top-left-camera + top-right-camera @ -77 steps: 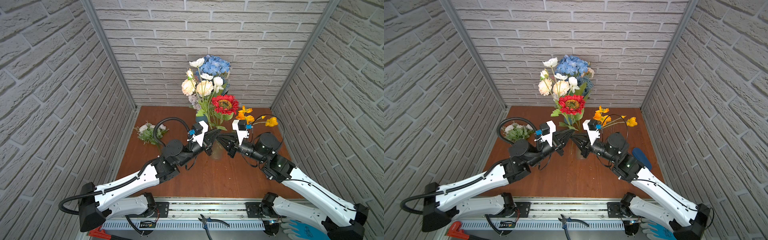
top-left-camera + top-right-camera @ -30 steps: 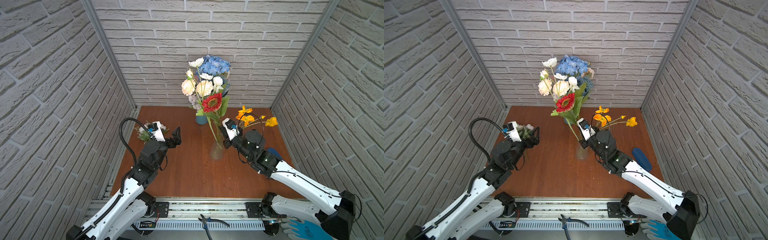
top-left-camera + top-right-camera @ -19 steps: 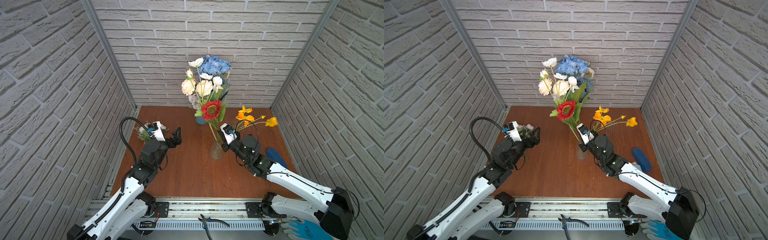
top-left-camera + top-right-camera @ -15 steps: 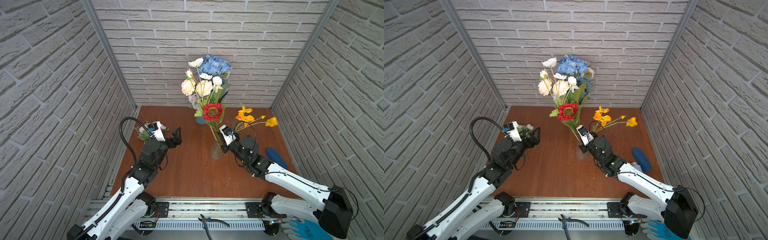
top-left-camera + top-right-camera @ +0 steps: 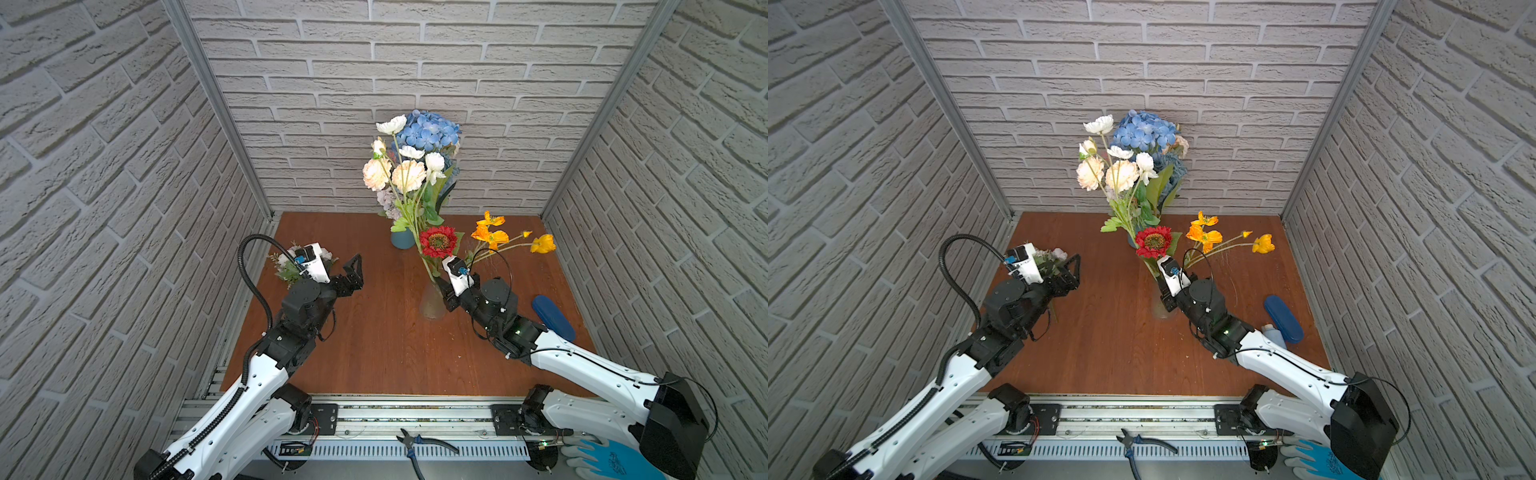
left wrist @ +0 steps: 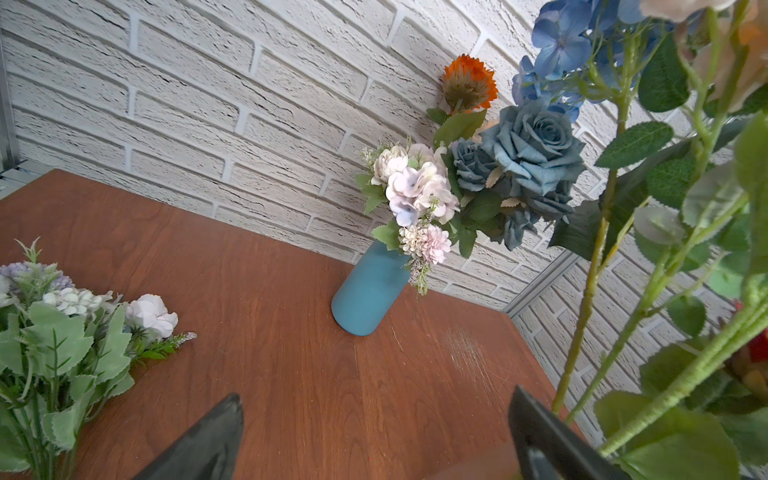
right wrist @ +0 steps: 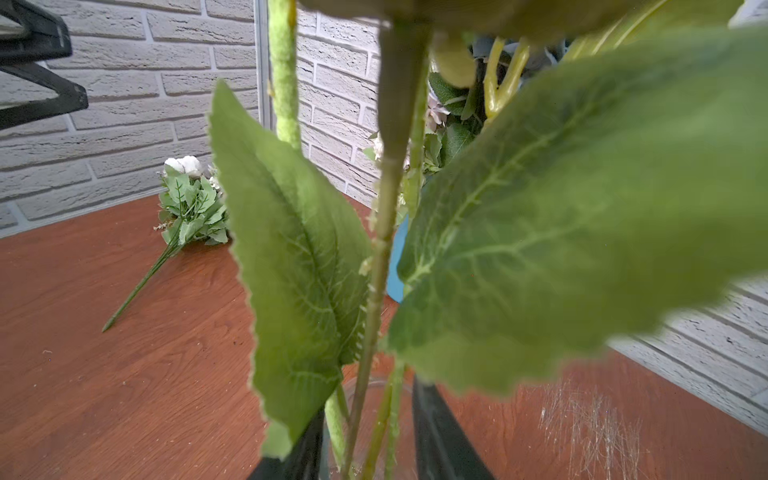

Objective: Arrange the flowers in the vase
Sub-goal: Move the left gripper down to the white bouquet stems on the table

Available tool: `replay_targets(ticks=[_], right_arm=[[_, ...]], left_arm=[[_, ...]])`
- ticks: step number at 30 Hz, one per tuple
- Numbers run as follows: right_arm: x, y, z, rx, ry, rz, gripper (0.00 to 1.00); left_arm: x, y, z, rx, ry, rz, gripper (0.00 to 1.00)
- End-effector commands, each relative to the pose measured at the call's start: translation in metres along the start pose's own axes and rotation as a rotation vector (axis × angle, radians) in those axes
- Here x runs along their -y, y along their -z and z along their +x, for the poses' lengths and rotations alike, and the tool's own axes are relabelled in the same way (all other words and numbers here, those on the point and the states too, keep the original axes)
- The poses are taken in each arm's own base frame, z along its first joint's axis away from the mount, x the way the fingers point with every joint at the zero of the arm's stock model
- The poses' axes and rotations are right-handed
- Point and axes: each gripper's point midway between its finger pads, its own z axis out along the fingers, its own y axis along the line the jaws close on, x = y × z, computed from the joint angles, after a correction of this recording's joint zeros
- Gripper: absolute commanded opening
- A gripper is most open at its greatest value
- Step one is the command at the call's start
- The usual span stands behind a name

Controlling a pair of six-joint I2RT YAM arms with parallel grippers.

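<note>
A clear glass vase (image 5: 432,301) mid-table holds a white and peach bunch (image 5: 409,174), a red flower (image 5: 438,241) and orange poppies (image 5: 490,237). My right gripper (image 5: 441,291) sits just above its mouth. In the right wrist view the right gripper (image 7: 368,399) is open, with the green stems loose between the fingers over the vase (image 7: 403,420). A blue vase (image 6: 368,291) at the back holds blue roses (image 6: 532,145), an orange daisy (image 6: 469,83) and the hydrangea (image 5: 428,129). A white-and-green bunch (image 6: 62,332) lies at the left. My left gripper (image 5: 352,276) hovers open beside it.
A dark blue oblong case (image 5: 552,318) lies on the table at the right, behind my right arm. Pliers (image 5: 419,442) and a blue glove (image 5: 611,461) lie at the front rail. Brick walls close in the left, right and back.
The red flower has come down as my right gripper lowered its stem into the glass vase. The right jaws have parted from the stem. The left arm has moved down and to the left, and its gripper has opened.
</note>
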Motion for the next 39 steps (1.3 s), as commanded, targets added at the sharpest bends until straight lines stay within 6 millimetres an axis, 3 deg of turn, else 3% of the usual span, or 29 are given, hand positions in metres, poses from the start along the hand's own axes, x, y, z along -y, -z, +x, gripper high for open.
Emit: replay_targets(ticks=[1,10,18,20,23,25,26,30,34,39], right_arm=[[0.005,0.007,-0.007,0.035,-0.038,0.016,0.38],[0.004,0.03,0.003,-0.062,-0.097,-0.017,0.48],[0.005,0.057,0.004,-0.096,-0.129,-0.041,0.49],[0.0,0.063,0.002,-0.117,-0.134,-0.076,0.52],[-0.007,0.072,-0.004,-0.148,-0.169,-0.128,0.65],[-0.013,0.077,-0.012,-0.15,-0.194,-0.174,0.93],[-0.018,0.079,-0.017,-0.143,-0.201,-0.204,1.0],[-0.032,0.079,-0.033,-0.107,-0.23,-0.293,1.0],[-0.039,0.068,-0.036,-0.108,-0.245,-0.323,1.0],[-0.045,0.051,-0.031,-0.134,-0.26,-0.336,1.0]], left_arm=[[0.0,0.004,-0.012,0.041,0.016,-0.002,0.98],[-0.02,0.007,-0.008,0.029,0.023,-0.099,0.98],[-0.034,0.007,-0.007,0.024,0.019,-0.158,0.98],[-0.046,0.009,-0.007,0.02,0.009,-0.218,0.98],[-0.073,0.013,-0.004,0.0,0.002,-0.324,0.98],[-0.095,0.016,0.001,-0.019,0.006,-0.4,0.98],[-0.105,0.017,0.004,-0.03,0.013,-0.43,0.98],[-0.143,0.019,0.02,-0.083,0.086,-0.524,0.96],[-0.178,0.02,0.041,-0.127,0.209,-0.591,0.81],[-0.194,0.01,0.067,-0.223,0.233,-0.611,0.69]])
